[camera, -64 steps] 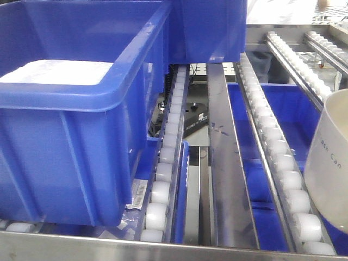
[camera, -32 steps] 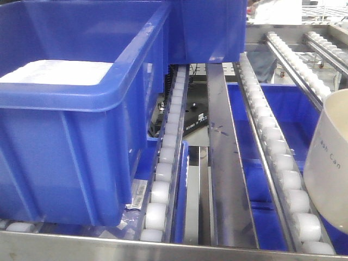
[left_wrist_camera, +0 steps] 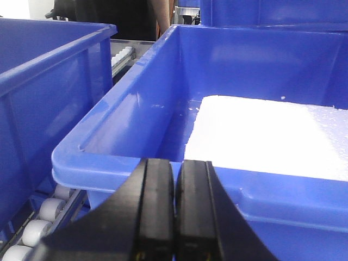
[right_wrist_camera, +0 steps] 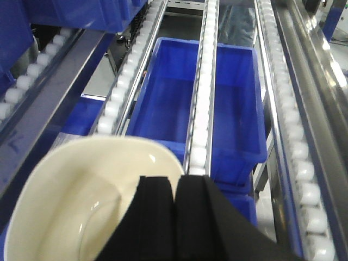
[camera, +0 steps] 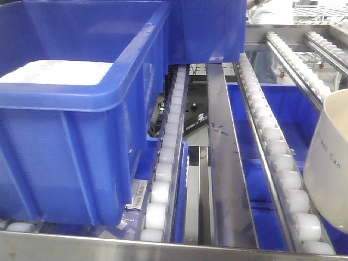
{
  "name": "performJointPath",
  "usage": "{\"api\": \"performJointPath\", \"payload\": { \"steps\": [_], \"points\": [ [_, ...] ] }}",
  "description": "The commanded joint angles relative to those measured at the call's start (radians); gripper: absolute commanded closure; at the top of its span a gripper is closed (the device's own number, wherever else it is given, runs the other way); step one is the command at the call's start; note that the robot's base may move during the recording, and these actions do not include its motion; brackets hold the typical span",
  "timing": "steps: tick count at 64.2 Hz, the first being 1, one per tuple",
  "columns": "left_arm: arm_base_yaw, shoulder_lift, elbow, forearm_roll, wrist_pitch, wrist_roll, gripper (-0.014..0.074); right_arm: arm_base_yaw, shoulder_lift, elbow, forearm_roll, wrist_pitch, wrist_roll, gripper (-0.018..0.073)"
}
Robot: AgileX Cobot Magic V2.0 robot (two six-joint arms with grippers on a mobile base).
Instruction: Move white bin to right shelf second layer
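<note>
The white bin [camera: 330, 163] shows at the right edge of the front view, tilted over the roller rails of the right shelf second layer [camera: 273, 145]; grey lettering is on its side. In the right wrist view the cream bin [right_wrist_camera: 81, 201] opens toward the camera, and my right gripper [right_wrist_camera: 175, 184] is shut on its rim wall, one finger inside and one outside. Whether its base touches the rollers [right_wrist_camera: 202, 92] I cannot tell. My left gripper [left_wrist_camera: 176, 166] is shut on nothing, just in front of a blue crate's rim [left_wrist_camera: 136, 163].
A large blue crate [camera: 81, 109] with a white slab [camera: 60, 72] inside sits on the left rails, and another blue crate [camera: 209, 30] is behind it. More blue crates [right_wrist_camera: 187, 103] lie on the level below. A steel edge [camera: 163, 247] runs along the front.
Almost nothing differs; the white bin has crept very slightly to the left, and both blue crates stay put.
</note>
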Motion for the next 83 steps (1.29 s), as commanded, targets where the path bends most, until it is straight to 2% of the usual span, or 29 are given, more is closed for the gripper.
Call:
{"api": "performJointPath", "payload": {
  "steps": [1,17,22,27,32,39,47,49,58,68,83],
  "points": [
    [0.001,-0.016,0.027,-0.005,-0.083,-0.005,0.0512,0.001,0.002,-0.008,0.004,-0.096,0.002,0.051],
    [0.001,-0.016,0.027,-0.005,-0.083,-0.005,0.0512,0.001,0.002,0.003,0.004,-0.089,0.002,0.051],
    [0.001,-0.016,0.027,-0.005,-0.083,-0.005,0.0512,0.001,-0.003,0.022,0.003,-0.128,0.002,0.051],
    [0.001,-0.016,0.027,-0.005,-0.083,-0.005,0.0512,0.0,-0.031,0.068,-0.015,-0.228,0.002,0.051],
    [0.001,-0.016,0.027,-0.005,-0.083,-0.005,0.0512,0.0,-0.08,0.144,-0.055,-0.384,0.002,0.051],
    [0.001,-0.016,0.027,-0.005,-0.083,-0.005,0.0512,0.0,-0.152,0.24,-0.064,-0.487,0.002,0.051],
    [0.001,-0.016,0.027,-0.005,-0.083,-0.005,0.0512,0.0,-0.212,0.314,-0.064,-0.484,0.007,0.051],
    [0.001,-0.016,0.027,-0.005,-0.083,-0.005,0.0512,0.0,-0.227,0.311,-0.064,-0.43,0.01,0.051],
    [0.001,-0.016,0.027,-0.005,-0.083,-0.005,0.0512,0.0,-0.306,0.312,-0.07,-0.358,0.013,0.051],
    [0.001,-0.016,0.027,-0.005,-0.083,-0.005,0.0512,0.0,-0.303,0.312,-0.079,-0.372,0.055,0.051],
    [0.001,-0.016,0.027,-0.005,-0.083,-0.005,0.0512,0.0,-0.303,0.311,-0.074,-0.374,0.057,0.051]
  ]
}}
